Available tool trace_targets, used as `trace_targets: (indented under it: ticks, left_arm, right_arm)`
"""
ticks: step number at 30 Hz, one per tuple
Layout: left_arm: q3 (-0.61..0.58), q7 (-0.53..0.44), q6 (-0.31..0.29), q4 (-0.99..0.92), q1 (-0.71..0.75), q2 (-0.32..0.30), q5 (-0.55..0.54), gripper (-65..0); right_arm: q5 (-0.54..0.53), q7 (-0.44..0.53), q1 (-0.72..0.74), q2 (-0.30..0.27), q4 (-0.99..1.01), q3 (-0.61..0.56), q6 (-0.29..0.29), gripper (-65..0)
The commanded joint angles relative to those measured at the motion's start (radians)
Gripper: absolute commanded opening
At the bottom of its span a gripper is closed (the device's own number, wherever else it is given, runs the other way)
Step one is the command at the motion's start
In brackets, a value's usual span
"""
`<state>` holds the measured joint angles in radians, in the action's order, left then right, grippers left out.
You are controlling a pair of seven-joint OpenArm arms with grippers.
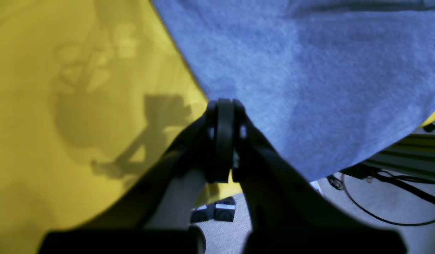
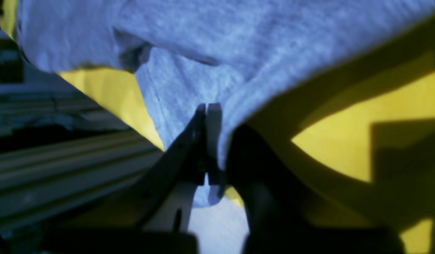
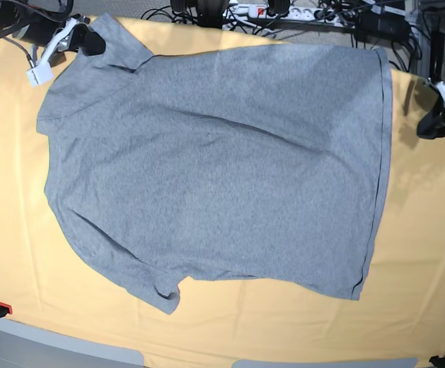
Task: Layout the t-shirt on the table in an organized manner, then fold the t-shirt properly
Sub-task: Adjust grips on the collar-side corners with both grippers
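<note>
Left fingers pressed together at t-shirt's edge, grip unclear; right fingers pinched onto its sleeve cloth, over yellow surface.

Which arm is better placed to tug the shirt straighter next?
Right, probably: the right gripper is shut on the t-shirt by a sleeve; the left gripper is shut, seemingly beside the hem.

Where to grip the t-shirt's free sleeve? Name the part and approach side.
Probably the cuff of the free sleeve, from the table edge at the base view's bottom: it juts past the t-shirt body that way, slightly bunched.
</note>
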<state>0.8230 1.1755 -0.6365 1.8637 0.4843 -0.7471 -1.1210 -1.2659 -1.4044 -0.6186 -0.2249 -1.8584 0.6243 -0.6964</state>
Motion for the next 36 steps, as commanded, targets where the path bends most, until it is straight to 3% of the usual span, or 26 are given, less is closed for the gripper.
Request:
trace_targets:
  ticks: [1,11,16,22,29,36]
  left_arm:
    - [0.035,-0.011,0.005,0.01,0.003,-0.004,-0.013,-61.3]
    - [0.275,-0.036,0.058,0.01,0.176,0.238,-0.013,-33.3]
    - [0.268,-0.042,0.069,-0.024,0.23,0.349,-0.021,-33.1]
    - [0.266,-0.031,0.06,-0.053,0.267,0.411,-0.052,-33.1]
    - [0.221,-0.036,0.045,-0.053,0.263,0.431,-0.059,-33.1]
    - [0.104,-0.07,0.065,-0.054,0.214,0.439,0.039,-33.1]
  right_arm:
    - [-0.028,0.008,-0.002,-0.021,-0.032,0.006,-0.002,-65.0]
    - [-0.017,0.008,-0.002,-0.028,-0.09,0.006,-0.002,-65.0]
    - [-0.017,0.008,-0.002,-0.028,-0.09,0.006,-0.002,-65.0]
    - [-0.018,0.008,-0.002,-0.057,-0.09,0.006,-0.002,-65.0]
    - [-0.018,0.008,-0.002,-0.105,-0.09,0.006,-0.002,-65.0]
    - [-0.018,0.008,-0.002,-0.108,-0.09,0.006,-0.002,-65.0]
